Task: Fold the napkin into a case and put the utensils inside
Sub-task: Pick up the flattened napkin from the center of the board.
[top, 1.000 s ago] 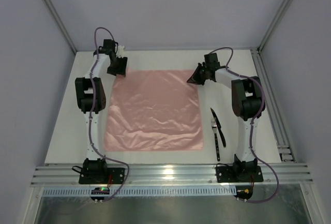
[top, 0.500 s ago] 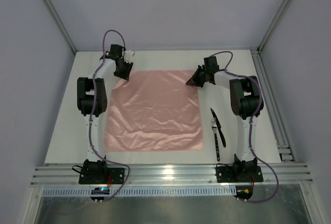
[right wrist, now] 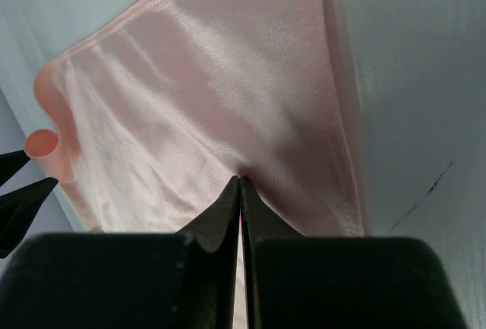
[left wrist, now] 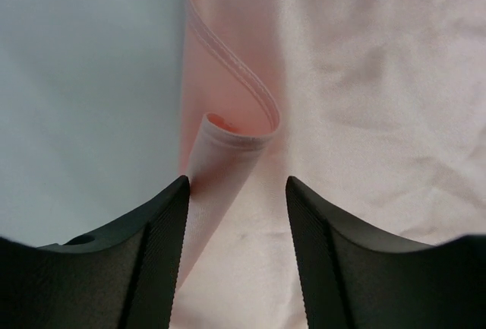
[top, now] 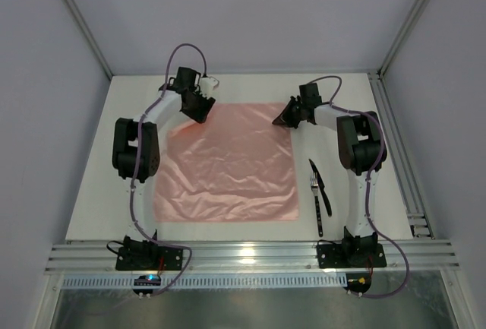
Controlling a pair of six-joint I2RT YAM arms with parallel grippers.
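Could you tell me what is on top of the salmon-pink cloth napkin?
The napkin's own far-left corner curls over it, at the open left gripper; the shut right gripper presses on it near the far-right corner. The slim dark utensils lie beside it. Anything beneath the napkin is hidden.

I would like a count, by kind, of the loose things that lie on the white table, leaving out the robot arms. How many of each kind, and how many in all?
napkin: 1
fork: 1
other dark utensil: 1
Total: 3
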